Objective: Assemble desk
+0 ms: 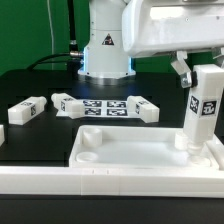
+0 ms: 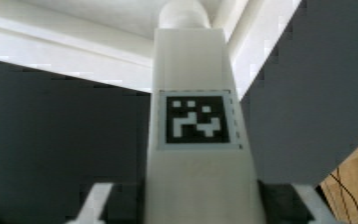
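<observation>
The white desk slab point(image 1: 130, 150) lies flat at the front, rim up, with a round socket point(image 1: 88, 157) at its near corner on the exterior view's left. My gripper point(image 1: 204, 78) is shut on one white leg point(image 1: 205, 112) and holds it upright, its lower end at the slab's corner on the exterior view's right. In the wrist view the leg point(image 2: 197, 120) fills the middle with its tag facing the camera, between my fingers point(image 2: 96, 203), and its far end meets the slab point(image 2: 69, 50). Whether the leg sits in a socket is hidden. Three more legs lie on the black table: one point(image 1: 27, 108), another point(image 1: 68, 103), a third point(image 1: 142, 108).
The marker board point(image 1: 105, 107) lies flat between two of the loose legs. A long low white rail point(image 1: 60, 182) runs along the front, against the slab. The robot base point(image 1: 105, 45) stands at the back.
</observation>
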